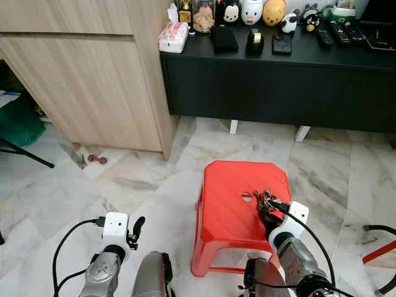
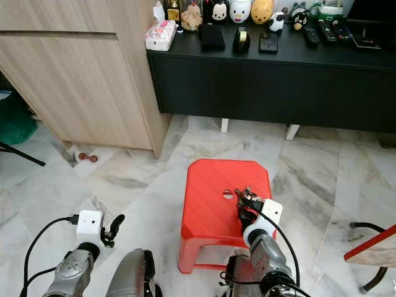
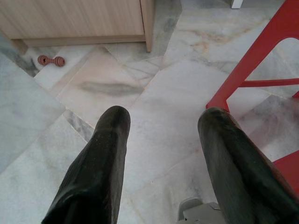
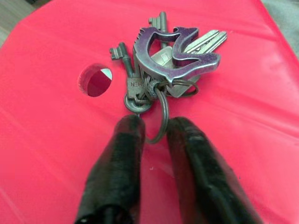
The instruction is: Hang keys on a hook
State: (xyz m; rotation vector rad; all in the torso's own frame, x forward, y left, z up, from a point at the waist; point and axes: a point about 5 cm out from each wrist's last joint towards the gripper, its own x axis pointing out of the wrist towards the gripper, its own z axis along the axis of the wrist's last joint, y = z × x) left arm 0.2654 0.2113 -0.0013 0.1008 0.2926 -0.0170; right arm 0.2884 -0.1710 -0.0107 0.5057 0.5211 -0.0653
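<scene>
Black rubbery fingers of the right gripper (image 4: pixel 152 128) lie low over the red plastic stool (image 1: pixel 229 213), drawn nearly together, with the large wire ring of the bunch of keys (image 4: pixel 168 60) passing down into the narrow gap between them. Whether the ring is truly pinched or merely lies between the fingertips is hard to judge from the wrist view. The keys themselves rest flat on the stool's seat just ahead of the fingertips: several silver keys fanned out beneath a purple-tinted metal clip shaped like a carabiner. Beside them, close to the key heads, is the round hole (image 4: pixel 95 80) in the middle of the seat. The right arm reaches forward and down from the robot's right side, its white wrist block above the stool's near right part.

The left gripper (image 3: pixel 161 123) hangs low on the robot's left, fingers spread wide and holding nothing, above the pale marble floor (image 1: pixel 142 179), with a red leg of the stool near one finger.

Beyond the stool stand a light wooden cabinet (image 1: pixel 93 80) and, to its right, a dark low sideboard (image 1: pixel 278 86) carrying small figurines and remote controls. A small reddish dumbbell-shaped object (image 1: pixel 96 159) lies on the floor near the cabinet's foot.
</scene>
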